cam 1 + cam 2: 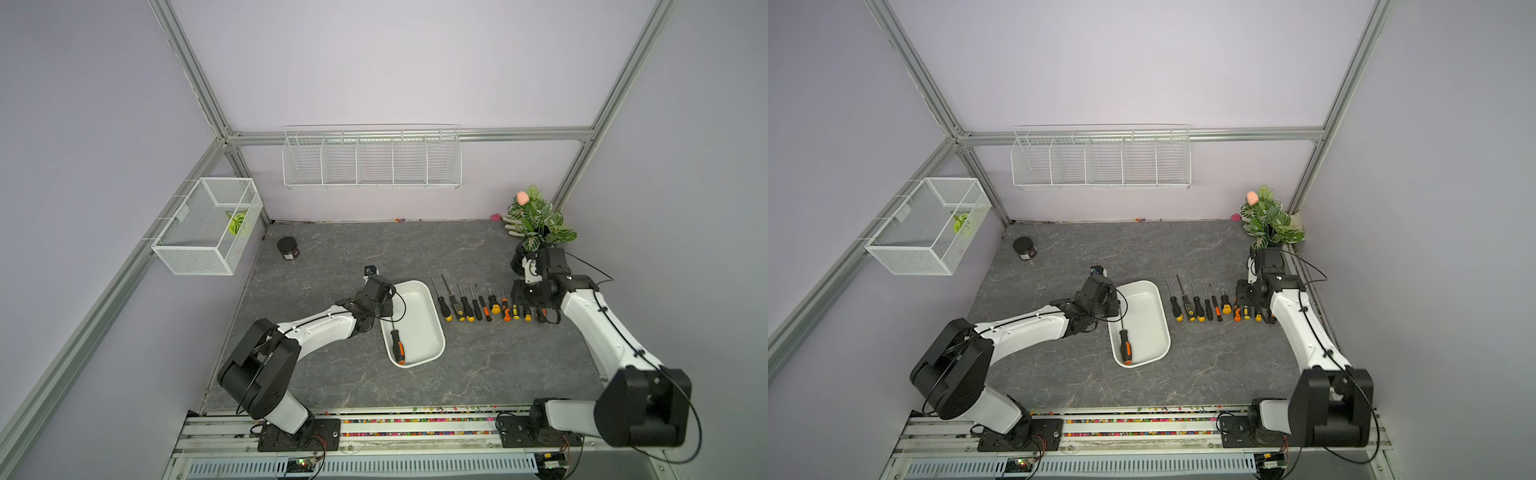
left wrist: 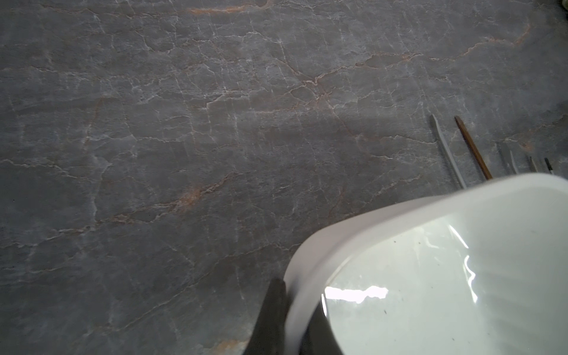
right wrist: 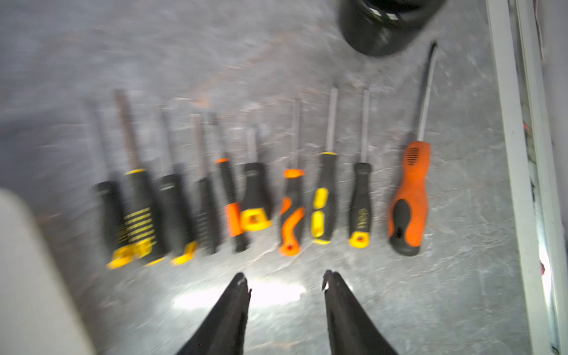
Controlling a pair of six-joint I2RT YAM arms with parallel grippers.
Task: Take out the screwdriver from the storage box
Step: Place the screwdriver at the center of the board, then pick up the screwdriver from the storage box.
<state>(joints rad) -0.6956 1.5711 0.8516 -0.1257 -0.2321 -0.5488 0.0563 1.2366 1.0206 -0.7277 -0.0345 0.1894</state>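
Left fingers [image 2: 270, 319] clenched on the rim of the storage box [image 2: 368, 221], one outside the wall, one inside, on the box's left long side in both top views. Right fingers [image 3: 227, 316] spread apart w/ nothing between them, above the worktop [image 1: 332, 249] near the handle ends of the row of screwdrivers [image 3: 322, 199]. That wrist view is blurred, so height above the worktop is unclear. Screwdriver [image 1: 397, 346], black/orange handle, lies inside the box against its left wall at the near end; its shaft prob. runs under the left arm.
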